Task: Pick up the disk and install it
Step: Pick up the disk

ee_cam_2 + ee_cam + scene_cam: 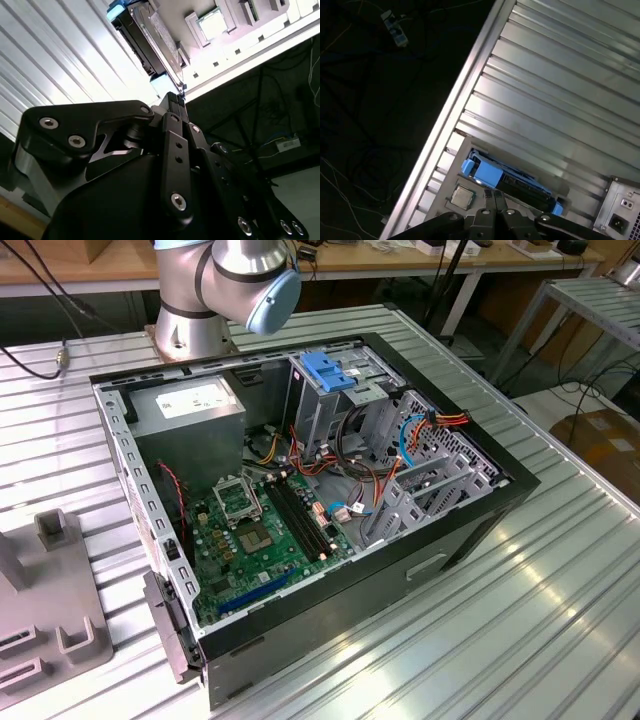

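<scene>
At the exterior view's lower left, a grey fixture block point(60, 610) sits on the slatted metal counter point(560, 600). Toward the upper left of that frame stands the silver base of the arm point(225, 280) with its pale blue joint cap. The middle of the frame holds an open computer case point(400, 575) lying on its side. Inside it, from the exterior view's left to its right, are a grey power-supply box point(190, 405), a green motherboard point(255, 530) below that, and an upright metal cage with a blue top point(328, 370).

In both wrist views the disk point(150, 37) point(517, 184), framed by its blue bracket, rests in a grey holder near the counter's edge, with a small square processor chip point(462, 196) just beside it. The black hand point(176, 97) point(495, 194) has its fingers pressed together, and the tips are well above the disk's blue bracket. They do not touch it.
</scene>
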